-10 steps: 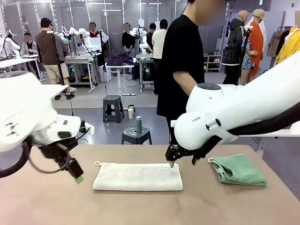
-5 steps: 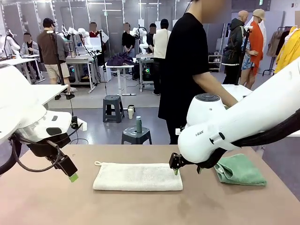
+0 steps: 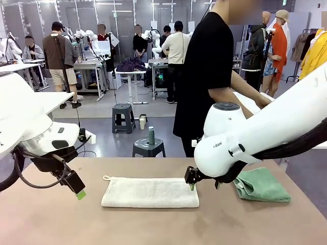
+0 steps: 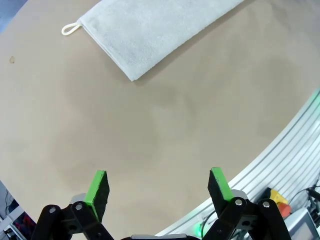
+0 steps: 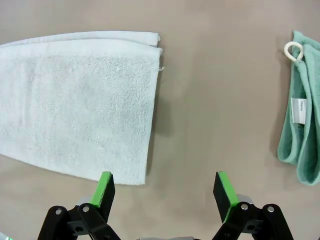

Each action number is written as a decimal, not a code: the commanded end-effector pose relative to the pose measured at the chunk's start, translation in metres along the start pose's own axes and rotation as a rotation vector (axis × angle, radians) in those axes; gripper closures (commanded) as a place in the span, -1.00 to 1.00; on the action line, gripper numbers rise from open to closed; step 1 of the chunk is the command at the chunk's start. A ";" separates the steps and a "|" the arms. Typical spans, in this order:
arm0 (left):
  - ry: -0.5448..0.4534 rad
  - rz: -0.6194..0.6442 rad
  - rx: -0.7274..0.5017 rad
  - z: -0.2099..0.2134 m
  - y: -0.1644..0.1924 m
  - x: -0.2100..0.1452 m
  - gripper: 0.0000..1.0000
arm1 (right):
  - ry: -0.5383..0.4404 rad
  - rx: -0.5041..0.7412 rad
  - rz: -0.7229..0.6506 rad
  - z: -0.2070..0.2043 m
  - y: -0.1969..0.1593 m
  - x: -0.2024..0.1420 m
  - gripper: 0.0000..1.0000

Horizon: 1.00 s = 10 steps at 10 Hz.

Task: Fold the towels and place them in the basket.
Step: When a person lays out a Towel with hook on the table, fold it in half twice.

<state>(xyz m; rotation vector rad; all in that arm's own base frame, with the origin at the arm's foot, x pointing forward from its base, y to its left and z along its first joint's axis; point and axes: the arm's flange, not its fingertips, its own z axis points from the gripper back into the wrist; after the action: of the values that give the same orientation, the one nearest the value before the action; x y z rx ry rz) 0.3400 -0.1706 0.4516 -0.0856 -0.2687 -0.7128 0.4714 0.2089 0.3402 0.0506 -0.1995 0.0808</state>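
A cream-white towel (image 3: 150,192) lies folded into a long strip at the middle of the table, its loop (image 3: 106,178) at the left end. A mint-green towel (image 3: 260,184) lies folded at the right. My left gripper (image 3: 77,190) hangs open over bare table, left of the cream towel (image 4: 150,30). My right gripper (image 3: 203,186) is open just above the table by the cream towel's right end (image 5: 75,100), with the green towel (image 5: 302,110) off to its side. Nothing is between either pair of fingers. The basket is out of view.
A person in a black shirt (image 3: 204,66) stands at the far side of the table, arm stretched toward the right. The table's near edge with a metal rail (image 4: 285,150) lies close to my left gripper. Bare tabletop (image 3: 153,224) stretches in front of the towels.
My left gripper has drawn back to the left, away from the cream towel. My right gripper has shifted a little right and lower, then held. The person has leaned right.
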 end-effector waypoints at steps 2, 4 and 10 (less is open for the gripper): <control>-0.001 0.002 0.008 -0.002 0.000 0.001 -1.00 | -0.003 -0.046 -0.055 -0.024 0.014 0.024 -1.00; -0.001 0.002 0.008 -0.002 0.000 0.001 -1.00 | 0.003 -0.065 -0.072 -0.036 0.018 0.031 -1.00; -0.001 0.002 0.008 -0.002 0.000 0.001 -1.00 | 0.047 -0.047 -0.104 -0.061 0.020 0.038 -1.00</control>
<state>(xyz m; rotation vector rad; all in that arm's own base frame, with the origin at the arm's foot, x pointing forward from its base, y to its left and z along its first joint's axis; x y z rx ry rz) 0.3401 -0.1704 0.4516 -0.0863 -0.2686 -0.7123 0.5142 0.2276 0.2896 0.0188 -0.1498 0.0220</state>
